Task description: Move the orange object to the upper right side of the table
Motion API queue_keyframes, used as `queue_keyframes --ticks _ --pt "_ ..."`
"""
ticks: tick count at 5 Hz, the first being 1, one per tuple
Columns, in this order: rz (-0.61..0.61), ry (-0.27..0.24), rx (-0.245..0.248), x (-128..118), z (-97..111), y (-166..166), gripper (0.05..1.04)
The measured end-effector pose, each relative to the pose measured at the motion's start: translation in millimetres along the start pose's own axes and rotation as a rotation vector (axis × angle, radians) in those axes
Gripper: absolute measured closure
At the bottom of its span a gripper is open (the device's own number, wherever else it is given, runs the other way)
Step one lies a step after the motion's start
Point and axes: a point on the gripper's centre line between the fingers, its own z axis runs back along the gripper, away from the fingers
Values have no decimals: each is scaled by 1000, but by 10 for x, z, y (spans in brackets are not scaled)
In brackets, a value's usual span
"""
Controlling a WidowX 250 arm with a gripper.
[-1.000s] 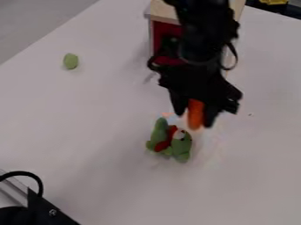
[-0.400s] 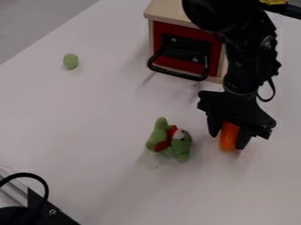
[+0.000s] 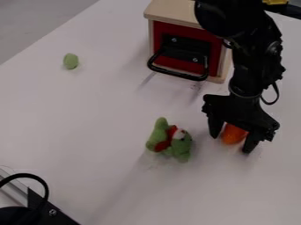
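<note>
1. The black two-finger gripper [image 3: 231, 144] is hanging over the right part of the white table [image 3: 106, 132]. Its fingers are being held spread apart, with the grasp standing released.
2. The rounded orange object [image 3: 234, 135] is lying between the fingers, low in the right half of the view. Its upper part is being hidden by the gripper's body, so its full shape is being kept from sight. Whether it is being touched by either finger cannot be told.
3. The black robot arm [image 3: 253, 66] is slanting down from the top edge, where its upper part is being cut off.
4. The green soft toy with red and white patches [image 3: 182, 149] is lying to the left of the gripper, well apart from the fingers.
5. The pale wooden box with a red front [image 3: 170, 11] is standing farther back. Its right side is being partly covered by the arm, while its black bar handle [image 3: 176, 74] is being left visible.
6. The small green oval object [image 3: 70, 61] is resting toward the upper left, well apart from the box.
7. The black item with a curved handle [image 3: 44, 206] is being cut off at the lower left corner, and a yellow item [image 3: 275, 1] is being cropped by the top edge.
</note>
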Motion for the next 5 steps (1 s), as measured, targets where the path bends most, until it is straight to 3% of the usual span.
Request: queue_keyframes --ticks 1,2,3,4,5 --pt "4 15 5 -36 7 17 84" --pt "19 0 -16 -11 162 34 84" --pt "4 -32 -40 41 356 13 84" --pt "-8 -90 -32 108 652 59 84" --pt "-3 -106 -35 131 710 61 84"
